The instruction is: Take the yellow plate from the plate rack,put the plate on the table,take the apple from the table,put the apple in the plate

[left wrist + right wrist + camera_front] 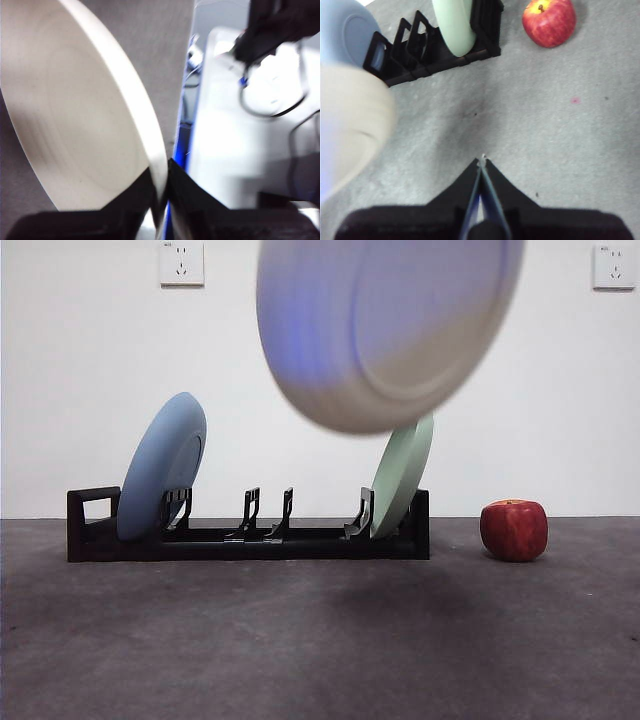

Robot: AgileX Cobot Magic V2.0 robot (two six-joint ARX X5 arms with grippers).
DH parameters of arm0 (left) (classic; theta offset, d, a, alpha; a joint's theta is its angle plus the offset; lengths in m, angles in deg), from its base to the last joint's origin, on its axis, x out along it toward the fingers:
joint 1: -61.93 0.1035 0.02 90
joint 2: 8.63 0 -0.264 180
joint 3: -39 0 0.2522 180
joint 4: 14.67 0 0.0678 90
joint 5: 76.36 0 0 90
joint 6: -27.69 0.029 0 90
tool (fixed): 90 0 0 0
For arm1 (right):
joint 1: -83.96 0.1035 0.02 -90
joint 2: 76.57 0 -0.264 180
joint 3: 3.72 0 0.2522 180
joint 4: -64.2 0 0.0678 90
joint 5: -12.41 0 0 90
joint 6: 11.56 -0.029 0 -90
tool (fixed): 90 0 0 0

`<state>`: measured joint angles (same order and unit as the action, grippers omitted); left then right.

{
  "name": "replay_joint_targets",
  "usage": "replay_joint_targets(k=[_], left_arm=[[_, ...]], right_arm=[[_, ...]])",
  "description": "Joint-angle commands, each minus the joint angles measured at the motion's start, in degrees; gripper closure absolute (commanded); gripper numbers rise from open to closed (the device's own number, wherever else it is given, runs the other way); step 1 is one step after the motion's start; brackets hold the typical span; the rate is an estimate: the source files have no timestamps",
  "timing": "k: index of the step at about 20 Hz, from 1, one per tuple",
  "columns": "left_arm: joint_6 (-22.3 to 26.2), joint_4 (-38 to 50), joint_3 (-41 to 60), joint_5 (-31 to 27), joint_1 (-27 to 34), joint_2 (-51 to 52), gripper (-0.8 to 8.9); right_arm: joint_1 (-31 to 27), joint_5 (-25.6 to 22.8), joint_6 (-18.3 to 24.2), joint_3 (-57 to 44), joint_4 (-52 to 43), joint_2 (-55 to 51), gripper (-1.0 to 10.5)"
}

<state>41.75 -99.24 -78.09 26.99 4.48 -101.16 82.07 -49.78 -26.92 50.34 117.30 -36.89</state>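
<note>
The yellow plate (390, 330) hangs tilted and motion-blurred in the air above the plate rack (250, 540), clear of its slots. In the left wrist view my left gripper (162, 200) is shut on the rim of this cream plate (85, 115). The red apple (514, 530) sits on the table (320, 640) just right of the rack. My right gripper (482, 162) is shut and holds nothing, hovering over bare table in front of the rack (405, 55), with the apple (549, 21) beyond it and the plate (345, 130) a blur at one side.
A light blue plate (160, 465) leans in the rack's left slot near the loop handle. A pale green plate (405, 475) stands in the right end slot. The middle slots hold nothing. A white wall with two sockets stands behind.
</note>
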Motion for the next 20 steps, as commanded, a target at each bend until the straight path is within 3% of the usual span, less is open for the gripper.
replay_joint_targets(k=[1, 8, 14, 20], left_arm=[[-1.01, 4.22, 4.79, -7.63, -3.50, -0.92, 8.22], [-3.80, 11.04, 8.68, -30.14, -12.02, -13.51, 8.22], [-3.34, 15.37, 8.68, -36.54, -12.83, -25.59, 8.22], [4.52, 21.97, 8.68, -44.59, -15.28, -28.02, 8.22]], right_arm=[[0.04, -0.28, 0.52, 0.31, -0.33, -0.07, 9.5], [0.04, -4.20, 0.46, 0.31, -0.35, -0.07, 9.5], [0.04, -4.55, 0.55, 0.31, -0.35, -0.07, 9.5], [0.04, -5.81, 0.59, 0.31, -0.37, -0.02, 9.5]])
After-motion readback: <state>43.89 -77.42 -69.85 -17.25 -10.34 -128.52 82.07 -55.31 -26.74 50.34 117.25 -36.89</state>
